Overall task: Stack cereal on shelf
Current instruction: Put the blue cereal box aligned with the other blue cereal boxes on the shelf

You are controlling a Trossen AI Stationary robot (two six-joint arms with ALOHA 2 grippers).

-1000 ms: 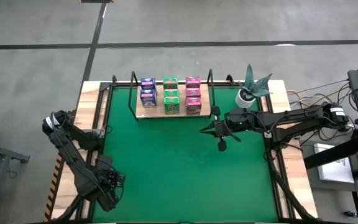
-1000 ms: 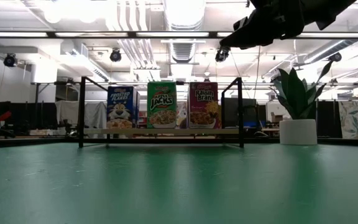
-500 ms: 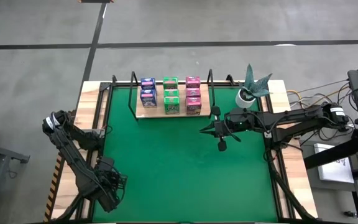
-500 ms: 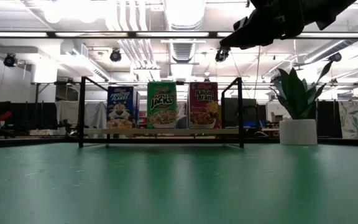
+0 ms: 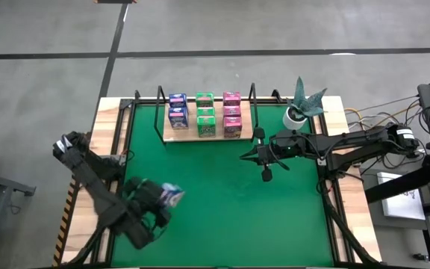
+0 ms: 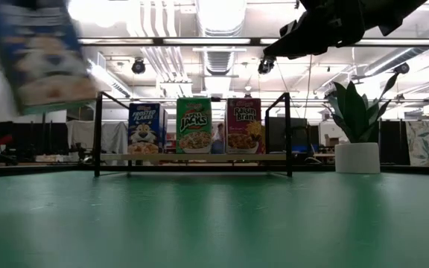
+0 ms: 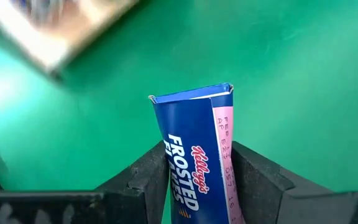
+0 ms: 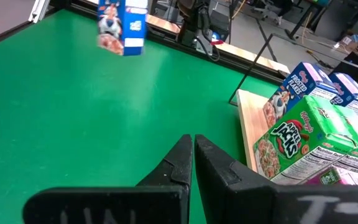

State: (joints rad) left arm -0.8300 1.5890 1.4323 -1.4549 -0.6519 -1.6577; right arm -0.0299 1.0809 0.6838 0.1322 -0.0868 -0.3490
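High view: left gripper (image 5: 157,209) sits over the mat (image 5: 222,217) at its near-left part, fingers clamped on a blue box (image 5: 172,194) w/ the box held clear of the mat. Left wrist view shows the same box (image 7: 199,155) pinched betw. the two dark fingers (image 7: 151,177), one on each side face, "Frosted Flakes" print running lengthwise, box end pointing away from the wrist. Low view: the held box (image 6: 39,52) is up high at the left, tilted, blurred, well above the mat (image 6: 214,223). Shelf (image 5: 204,119) stands at the far edge of the mat w/ boxes in three cols: blue (image 5: 177,110), green (image 5: 205,116), pink (image 5: 231,116); two blue show, green and pink cols look fuller. In low view the front row reads blue (image 6: 144,128), green (image 6: 194,125), pink (image 6: 244,125), all upright on the board (image 6: 199,158). Right gripper (image 5: 246,156) hangs above the mat just right of the shelf, fingers closed together, holding nothing; right wrist view shows the fingers (image 8: 180,163) touching. Plant pot (image 5: 297,115) at far-right corner.
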